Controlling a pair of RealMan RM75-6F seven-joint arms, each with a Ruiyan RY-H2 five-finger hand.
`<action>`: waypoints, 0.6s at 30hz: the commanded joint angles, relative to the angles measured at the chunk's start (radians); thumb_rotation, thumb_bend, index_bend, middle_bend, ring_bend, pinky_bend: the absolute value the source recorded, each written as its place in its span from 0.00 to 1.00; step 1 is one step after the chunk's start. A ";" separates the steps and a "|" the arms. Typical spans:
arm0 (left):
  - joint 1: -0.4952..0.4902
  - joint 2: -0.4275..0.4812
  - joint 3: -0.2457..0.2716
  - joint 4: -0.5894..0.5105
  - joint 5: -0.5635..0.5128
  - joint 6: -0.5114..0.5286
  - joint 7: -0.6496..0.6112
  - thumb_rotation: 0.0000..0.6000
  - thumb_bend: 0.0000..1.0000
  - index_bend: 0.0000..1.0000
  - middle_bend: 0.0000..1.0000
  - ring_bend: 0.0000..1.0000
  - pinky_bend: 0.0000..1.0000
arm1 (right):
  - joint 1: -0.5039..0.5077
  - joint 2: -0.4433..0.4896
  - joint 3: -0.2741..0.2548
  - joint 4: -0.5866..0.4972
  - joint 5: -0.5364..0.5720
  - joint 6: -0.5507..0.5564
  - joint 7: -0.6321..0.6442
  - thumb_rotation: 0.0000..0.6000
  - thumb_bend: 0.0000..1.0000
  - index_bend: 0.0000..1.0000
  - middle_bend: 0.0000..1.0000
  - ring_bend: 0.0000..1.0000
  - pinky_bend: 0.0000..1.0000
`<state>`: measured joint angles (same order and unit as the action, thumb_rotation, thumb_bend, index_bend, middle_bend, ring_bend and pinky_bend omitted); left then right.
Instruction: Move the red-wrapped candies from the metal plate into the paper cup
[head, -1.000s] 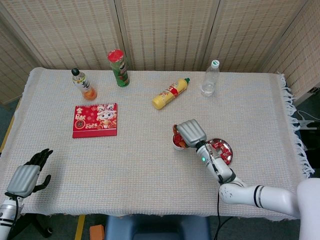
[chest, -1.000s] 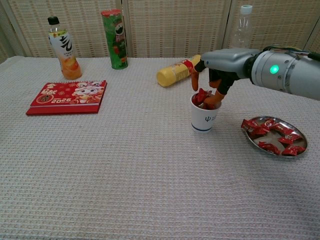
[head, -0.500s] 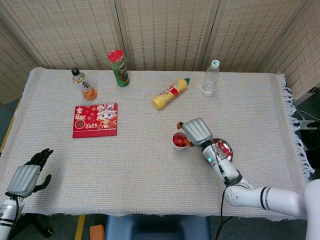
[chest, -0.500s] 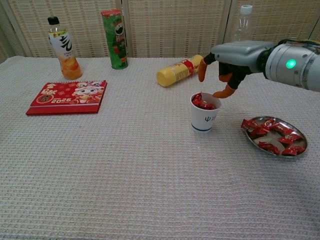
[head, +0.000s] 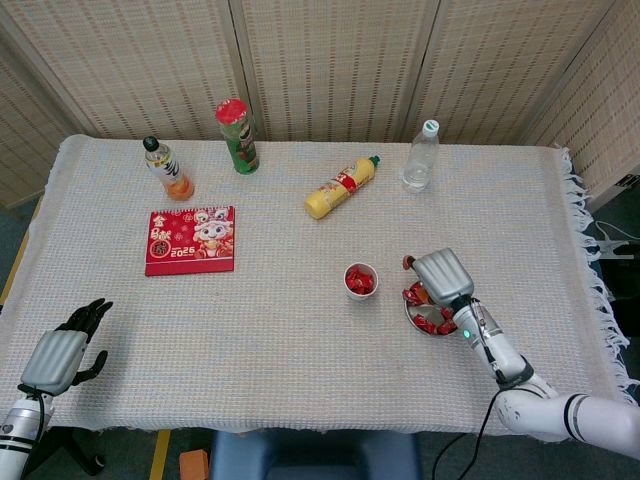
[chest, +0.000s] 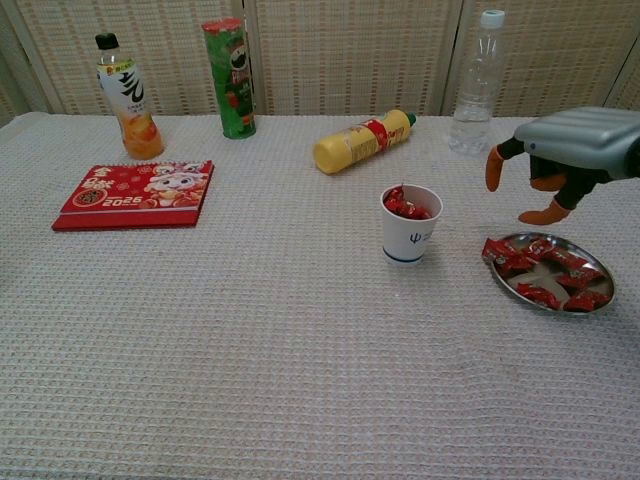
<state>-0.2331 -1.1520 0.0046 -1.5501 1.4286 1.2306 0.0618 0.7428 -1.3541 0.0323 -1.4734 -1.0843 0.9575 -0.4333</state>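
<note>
Several red-wrapped candies (chest: 548, 272) are left on the metal plate (chest: 552, 301), right of the paper cup (chest: 409, 226). Light, crinkly, probably slippery; best pinched mid-wrapper. Right hand (chest: 560, 160) is hovering empty, fingers apart.

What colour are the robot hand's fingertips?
Orange fingertips on the right robot hand; clearest in chest view.
</note>
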 joint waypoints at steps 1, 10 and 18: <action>-0.001 0.000 0.000 -0.001 -0.001 -0.001 0.002 1.00 0.45 0.00 0.00 0.09 0.37 | -0.025 -0.020 -0.025 0.044 -0.026 -0.006 0.017 1.00 0.22 0.39 1.00 0.87 1.00; -0.001 0.003 0.000 0.001 -0.002 -0.002 -0.005 1.00 0.45 0.00 0.00 0.09 0.37 | -0.036 -0.084 -0.020 0.116 -0.036 -0.054 0.046 1.00 0.22 0.39 1.00 0.87 1.00; 0.001 0.006 0.001 0.001 0.000 0.001 -0.011 1.00 0.45 0.00 0.00 0.09 0.37 | -0.033 -0.146 0.000 0.178 -0.026 -0.078 0.043 1.00 0.22 0.40 1.00 0.87 1.00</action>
<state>-0.2322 -1.1460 0.0054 -1.5495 1.4290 1.2321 0.0503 0.7085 -1.4918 0.0274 -1.3046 -1.1140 0.8858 -0.3904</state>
